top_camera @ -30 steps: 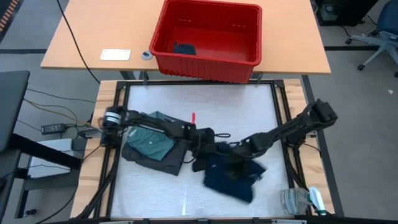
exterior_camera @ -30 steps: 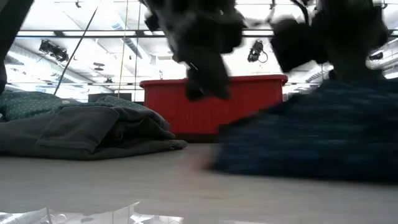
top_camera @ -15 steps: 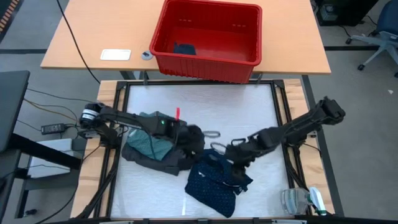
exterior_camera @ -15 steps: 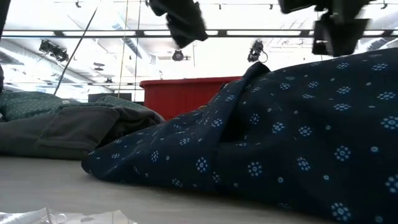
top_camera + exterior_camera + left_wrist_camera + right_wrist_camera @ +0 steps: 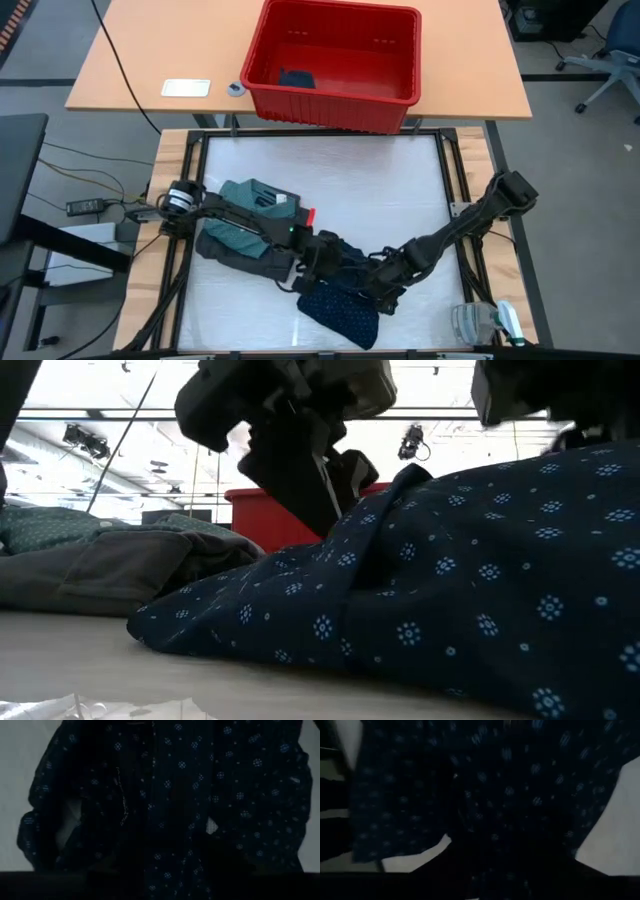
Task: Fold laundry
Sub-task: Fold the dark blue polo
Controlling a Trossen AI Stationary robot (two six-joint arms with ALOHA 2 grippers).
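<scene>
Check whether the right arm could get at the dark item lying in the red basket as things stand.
Probably not. The right gripper is low over the navy dotted garment near the table's front, and the dark item lies in the red basket on the separate desk beyond the far edge, likely out of reach.

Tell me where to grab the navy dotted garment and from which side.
Take the navy dotted garment at its free front corner, coming straight down from above. That end lies flat and spread on the white table, while the rear end is bunched under the left gripper and right gripper.
</scene>
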